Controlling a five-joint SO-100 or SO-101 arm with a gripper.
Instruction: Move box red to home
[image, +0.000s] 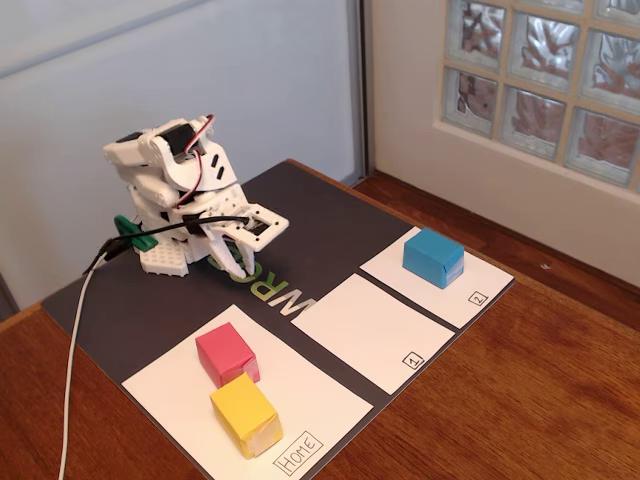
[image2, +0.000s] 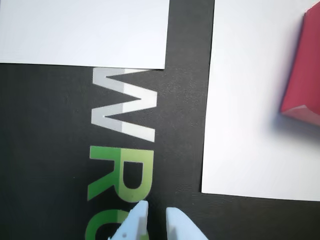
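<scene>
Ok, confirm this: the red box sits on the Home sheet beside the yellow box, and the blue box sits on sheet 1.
Wrong on one point. In the fixed view the blue box sits on sheet 2, not sheet 1, which is bare. The red box and yellow box do share the Home sheet.

From my fixed view, a mat (image: 150, 300) lies on the worktop (image: 560, 400), and 3 sheets lie on the mat in a row. The Home sheet (image: 330, 405) sits nearest me at the left, sheet 1 (image: 370, 335) in the middle, sheet 2 (image: 480, 280) at the right. 2 boxes rest on the Home sheet, touching: box A (image: 228, 352) behind box B (image: 244, 413). Box C (image: 433, 256) stands on sheet 2. The arm's gripper (image: 238, 262) hangs over the mat behind the Home sheet, apart from all boxes.
</scene>
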